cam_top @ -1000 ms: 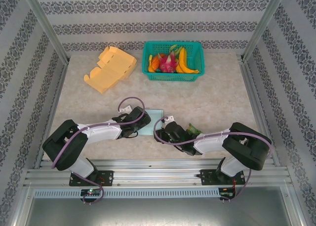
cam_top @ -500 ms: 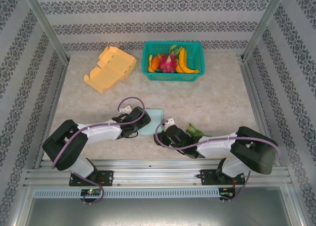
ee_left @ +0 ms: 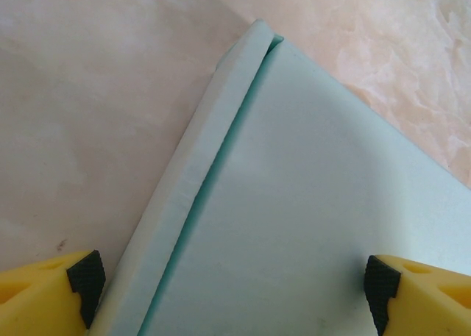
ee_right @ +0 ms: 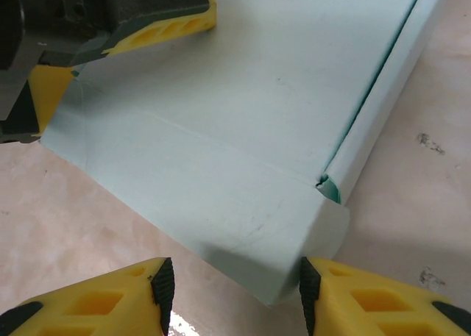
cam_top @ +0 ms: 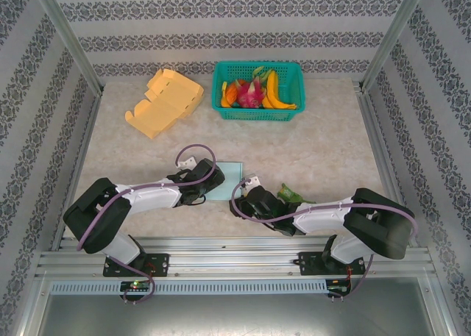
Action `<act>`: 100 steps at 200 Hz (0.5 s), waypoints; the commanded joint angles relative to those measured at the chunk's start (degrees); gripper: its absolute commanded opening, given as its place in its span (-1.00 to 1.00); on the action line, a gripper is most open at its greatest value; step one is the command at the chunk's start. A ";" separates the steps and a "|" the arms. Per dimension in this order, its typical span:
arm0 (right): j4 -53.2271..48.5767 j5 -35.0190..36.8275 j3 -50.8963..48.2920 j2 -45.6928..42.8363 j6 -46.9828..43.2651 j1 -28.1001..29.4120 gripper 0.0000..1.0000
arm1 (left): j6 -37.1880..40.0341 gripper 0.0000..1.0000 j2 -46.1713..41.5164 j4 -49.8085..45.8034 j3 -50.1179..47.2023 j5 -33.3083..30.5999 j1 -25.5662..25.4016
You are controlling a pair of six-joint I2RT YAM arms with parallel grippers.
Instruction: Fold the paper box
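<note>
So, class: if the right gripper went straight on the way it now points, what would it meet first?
The pale blue paper box: its folded front flap lies just ahead of the open right gripper. How close they are is hard to judge.

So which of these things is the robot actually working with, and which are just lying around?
In the job:
pale blue paper box

Just lying about:
yellow cardboard box
green basket
fruit inside it
green leafy thing
</note>
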 commanded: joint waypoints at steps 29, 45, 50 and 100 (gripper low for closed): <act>3.76 -4.01 0.01 -0.51 1.03 0.46 0.00 | -0.85 0.84 2.35 -5.63 -2.02 -1.71 0.12; 4.40 -4.27 -0.17 -0.89 0.96 0.46 0.00 | -0.78 0.84 2.36 -5.52 -2.06 -1.64 0.12; 4.45 -4.27 -0.17 -1.01 0.90 0.46 0.00 | -0.84 0.84 2.36 -5.50 -2.09 -1.62 0.08; 5.56 -6.12 -0.26 -1.99 0.82 0.46 -0.02 | -0.85 0.84 2.59 -5.45 -2.15 -1.63 0.12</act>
